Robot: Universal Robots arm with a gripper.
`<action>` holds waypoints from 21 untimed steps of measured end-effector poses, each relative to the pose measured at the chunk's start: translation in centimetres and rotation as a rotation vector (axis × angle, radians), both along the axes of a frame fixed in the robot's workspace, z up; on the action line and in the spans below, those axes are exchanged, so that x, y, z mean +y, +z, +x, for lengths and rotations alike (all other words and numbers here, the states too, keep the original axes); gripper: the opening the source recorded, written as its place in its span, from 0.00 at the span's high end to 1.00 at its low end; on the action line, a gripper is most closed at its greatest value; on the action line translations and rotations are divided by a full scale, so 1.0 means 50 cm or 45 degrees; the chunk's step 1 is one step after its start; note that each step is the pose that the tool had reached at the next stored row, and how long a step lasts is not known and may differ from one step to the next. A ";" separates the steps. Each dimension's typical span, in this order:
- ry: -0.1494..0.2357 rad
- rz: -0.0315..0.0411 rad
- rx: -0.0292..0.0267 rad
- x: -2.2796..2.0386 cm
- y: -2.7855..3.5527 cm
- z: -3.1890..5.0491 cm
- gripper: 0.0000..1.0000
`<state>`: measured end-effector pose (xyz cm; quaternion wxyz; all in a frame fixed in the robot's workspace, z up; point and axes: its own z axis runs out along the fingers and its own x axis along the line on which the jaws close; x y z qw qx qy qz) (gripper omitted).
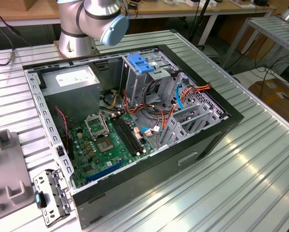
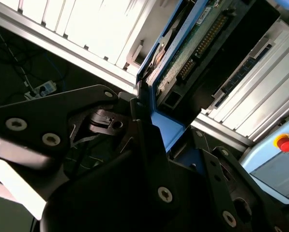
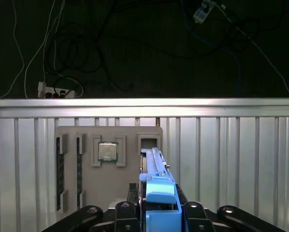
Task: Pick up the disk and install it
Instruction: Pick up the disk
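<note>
Disk (image 3: 153, 162), edge-on and blue-railed, is clamped between the gripper (image 3: 156, 209) fingers above the ribbed table (image 3: 231, 159). Open computer case (image 1: 183, 159) rests there; a grey tray (image 3: 86, 133) close by the disk holds a processor chip (image 3: 107, 151).

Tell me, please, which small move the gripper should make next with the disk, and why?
Probably carry the disk over toward the open computer case. The gripper looks closed on its blue rails, the disk hangs on edge clear above the grey holder, and the open computer case sits apart from it.
</note>
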<state>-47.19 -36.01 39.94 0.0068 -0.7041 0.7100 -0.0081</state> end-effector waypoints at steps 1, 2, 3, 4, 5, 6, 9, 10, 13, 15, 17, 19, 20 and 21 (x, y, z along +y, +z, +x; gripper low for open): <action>0.000 0.0000 0.0005 0.0000 0.004 0.000 0.63; 0.000 0.0000 0.0005 0.0000 0.006 0.000 0.63; 0.000 -0.0001 0.0006 0.0000 0.008 0.000 0.63; 0.000 0.0000 0.0006 0.0000 0.009 0.000 0.63; 0.000 -0.0001 0.0007 0.0000 0.010 0.000 0.63; 0.000 0.0000 0.0007 0.0000 0.012 0.000 0.63; 0.000 0.0000 0.0006 0.0000 0.016 0.000 0.63; 0.000 -0.0001 0.0006 0.0000 0.018 0.000 0.63; 0.000 0.0000 0.0006 0.0000 0.024 0.000 0.63; 0.000 0.0000 0.0005 0.0000 0.026 0.000 0.63; 0.000 0.0000 0.0006 0.0000 0.029 0.000 0.63; 0.000 0.0000 0.0006 0.0000 0.031 0.000 0.63; 0.000 0.0000 0.0007 0.0000 0.033 0.000 0.63; 0.000 0.0000 0.0007 0.0000 0.034 0.000 0.63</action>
